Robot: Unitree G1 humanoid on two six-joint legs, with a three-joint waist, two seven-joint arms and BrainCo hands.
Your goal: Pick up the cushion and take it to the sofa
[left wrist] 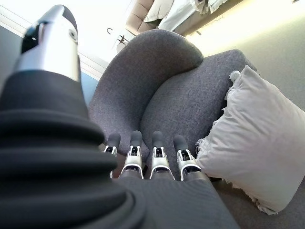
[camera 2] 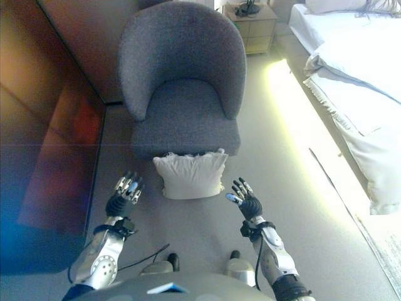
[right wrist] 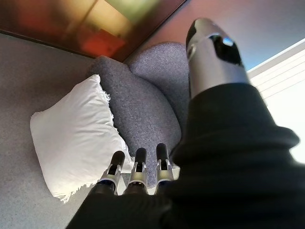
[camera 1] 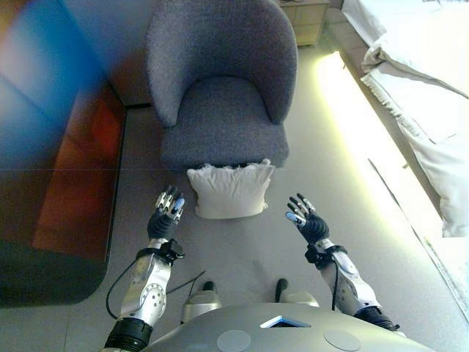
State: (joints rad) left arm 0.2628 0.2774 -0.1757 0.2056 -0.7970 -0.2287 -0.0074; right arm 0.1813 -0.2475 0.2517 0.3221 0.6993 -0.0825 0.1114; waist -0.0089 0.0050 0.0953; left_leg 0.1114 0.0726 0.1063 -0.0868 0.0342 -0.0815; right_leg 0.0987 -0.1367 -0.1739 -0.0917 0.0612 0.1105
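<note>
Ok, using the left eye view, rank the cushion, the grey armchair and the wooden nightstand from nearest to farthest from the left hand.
From the left hand:
1. Cushion, on the floor just beside the hand, leaning against the chair front.
2. Grey armchair, straight ahead, behind the cushion.
3. Wooden nightstand, far beyond the armchair, by the bed.

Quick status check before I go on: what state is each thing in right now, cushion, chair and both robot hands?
Cushion: on the floor, propped upright against the chair's front, not held.
Grey armchair: upright, seat empty.
Left robot hand: open, fingers straight, beside the cushion, not touching it.
Right robot hand: open, on the cushion's other side, apart from it.
Bed: white bedding hanging over its edge.
</note>
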